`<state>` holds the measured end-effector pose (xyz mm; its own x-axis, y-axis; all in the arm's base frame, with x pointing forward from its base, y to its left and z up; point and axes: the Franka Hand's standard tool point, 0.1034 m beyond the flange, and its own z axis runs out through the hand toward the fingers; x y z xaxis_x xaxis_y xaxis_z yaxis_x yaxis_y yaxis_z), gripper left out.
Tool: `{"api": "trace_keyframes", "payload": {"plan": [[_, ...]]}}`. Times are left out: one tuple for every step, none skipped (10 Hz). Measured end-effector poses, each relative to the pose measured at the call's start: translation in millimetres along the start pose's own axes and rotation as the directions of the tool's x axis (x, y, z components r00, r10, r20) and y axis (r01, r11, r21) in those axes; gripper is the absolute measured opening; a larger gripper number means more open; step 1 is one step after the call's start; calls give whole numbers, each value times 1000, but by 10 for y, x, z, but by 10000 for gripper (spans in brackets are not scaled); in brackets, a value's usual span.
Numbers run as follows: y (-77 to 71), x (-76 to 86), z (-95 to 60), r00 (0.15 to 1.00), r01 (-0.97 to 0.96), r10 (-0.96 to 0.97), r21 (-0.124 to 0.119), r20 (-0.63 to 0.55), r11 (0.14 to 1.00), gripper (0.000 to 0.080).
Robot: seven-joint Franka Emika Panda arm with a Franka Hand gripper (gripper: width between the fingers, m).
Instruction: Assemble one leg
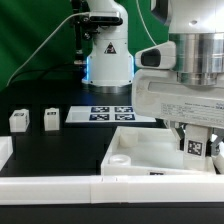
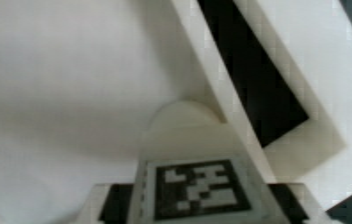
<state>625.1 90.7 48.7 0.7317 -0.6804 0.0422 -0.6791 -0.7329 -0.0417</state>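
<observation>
My gripper [image 1: 197,150] is shut on a leg [image 1: 196,146], a small white block with a black-and-white tag, and holds it upright over the exterior view's right part of the large white tray-like piece [image 1: 140,148]. In the wrist view the leg [image 2: 201,180] sits between the gripper's [image 2: 199,203] dark pads, just above the tray's inner corner [image 2: 199,115] beside its raised rim [image 2: 217,60]. Whether the leg touches the tray cannot be told. Two more legs [image 1: 18,120] [image 1: 51,119] stand on the black table at the exterior view's left.
The marker board [image 1: 112,113] lies behind the tray, in front of the robot base [image 1: 107,55]. A white rail [image 1: 90,186] runs along the front edge, with a white block at the far left [image 1: 4,150].
</observation>
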Motion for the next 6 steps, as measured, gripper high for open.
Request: {"api": "trace_keyframes", "payload": {"plan": [[55,38,-3,998,-57,57,-12,-11,998,282],[86,61,-6,997,-73,73,-19,-15,997,282],[109,78,-7,996,-84,84,-24,-18,996,282],[111,78,-3,997,-81,81,-24,-17,996,360],[110,74,1,997,-81,80,-25,-17,996,360],[111,74,2,997,-81,80,-25,-17,996,496]]}}
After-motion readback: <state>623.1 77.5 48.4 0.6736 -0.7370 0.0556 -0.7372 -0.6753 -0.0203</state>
